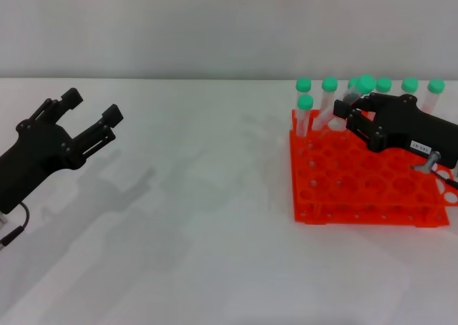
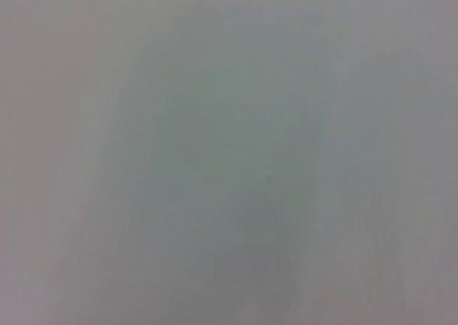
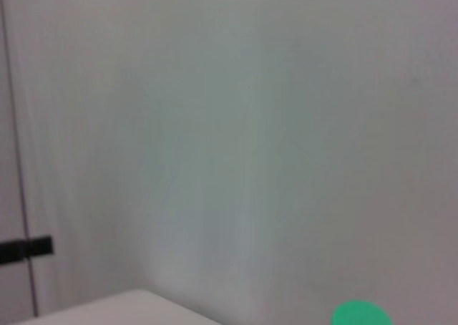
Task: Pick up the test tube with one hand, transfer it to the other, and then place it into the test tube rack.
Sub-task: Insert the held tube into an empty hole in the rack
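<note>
Right gripper (image 1: 342, 110) clamps the test tube (image 1: 358, 90) at upper right, over the rack (image 1: 358, 196).
You handle a light, slick tube: grip just below its cap. Left gripper (image 1: 93, 115) gapes empty.

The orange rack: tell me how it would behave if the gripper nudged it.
The rack looks like light, hollow plastic, so it would probably slide on the smooth white table. Its broad footprint suggests it wouldn't tip, though the upright tubes might rattle.
</note>
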